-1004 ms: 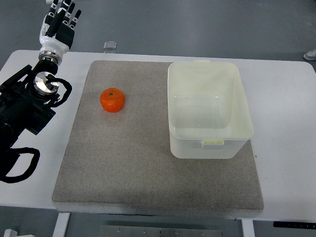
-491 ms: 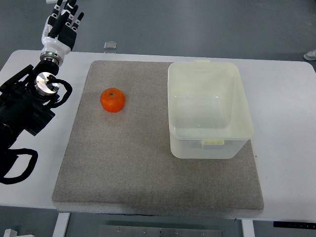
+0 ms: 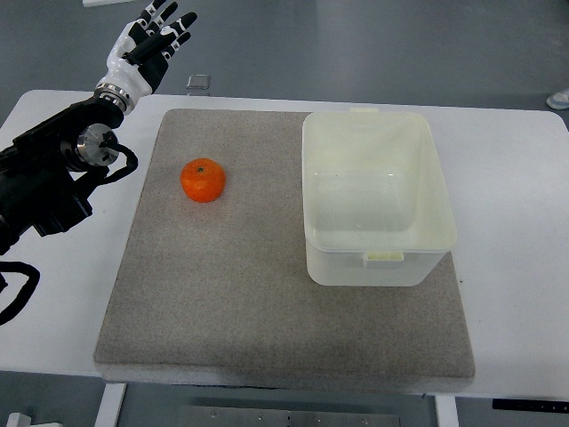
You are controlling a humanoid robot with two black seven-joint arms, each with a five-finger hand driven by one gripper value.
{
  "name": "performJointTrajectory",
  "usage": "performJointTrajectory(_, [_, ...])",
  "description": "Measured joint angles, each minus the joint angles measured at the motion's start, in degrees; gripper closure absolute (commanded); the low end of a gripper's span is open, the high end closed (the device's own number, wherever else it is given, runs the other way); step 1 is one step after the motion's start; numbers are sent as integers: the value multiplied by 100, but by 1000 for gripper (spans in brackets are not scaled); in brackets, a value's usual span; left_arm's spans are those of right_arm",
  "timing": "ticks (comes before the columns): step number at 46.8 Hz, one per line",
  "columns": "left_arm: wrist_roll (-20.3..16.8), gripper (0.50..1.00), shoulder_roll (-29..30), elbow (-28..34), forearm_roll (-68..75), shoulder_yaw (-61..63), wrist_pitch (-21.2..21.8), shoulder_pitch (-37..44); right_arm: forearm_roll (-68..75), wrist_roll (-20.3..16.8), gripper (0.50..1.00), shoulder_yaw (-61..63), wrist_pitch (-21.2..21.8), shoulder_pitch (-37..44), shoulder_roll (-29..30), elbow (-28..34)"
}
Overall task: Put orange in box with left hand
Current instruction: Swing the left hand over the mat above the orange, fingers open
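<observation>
My left hand (image 3: 147,53) is white with black fingers. The orange (image 3: 203,180) is bright orange, the mat (image 3: 267,311) speckled grey. The box (image 3: 377,196) is pale, translucent yellow.

Table (image 3: 511,160): you are looking steeply down on a white top with rounded far corners; it fills most of the view.
Mat (image 3: 267,302): a grey felt-like mat lies on the middle of the table, leaving white margins to your left and right.
Floor (image 3: 356,44): plain grey, showing beyond the far edge of the table.
Small clear object (image 3: 198,83): sits at the table's far edge; you cannot tell what it is.
Light: even, with soft shadows.
</observation>
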Motion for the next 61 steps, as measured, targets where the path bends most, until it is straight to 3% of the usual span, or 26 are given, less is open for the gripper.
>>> performJointTrajectory(14, [21,523,727,-1165,1507,1450,478,-536,0,0,556,0,4,1,0,0])
performJointTrajectory(24, [60,553,1114,-1687,2413,2549,502,-1063,0,0,556,0,4,7,0,0])
performJointTrajectory(34, [28,557,1719,-2528,4569,2913,461,-1447,0,1,556,0,3,5,0,0])
performJointTrajectory(39, [-150,557,1973,-2778,5685,2913,408,-1582,0,1,556,-1,1,4,0,0])
performJointTrajectory(47, [-809,561,2451,-3266,7018,2915,-2,-1914,0,-1,556,-1,-1,5,0,0])
performJointTrajectory(54, [-1304,566,2603,-3286,7524,2921,-258,-2157,0,-1,556,0,1,1,0,0])
performJointTrajectory(61, [-1384,602,2831,-3262,8294,2932,-274,-2259,0,-1,556,0,3,4,0,0])
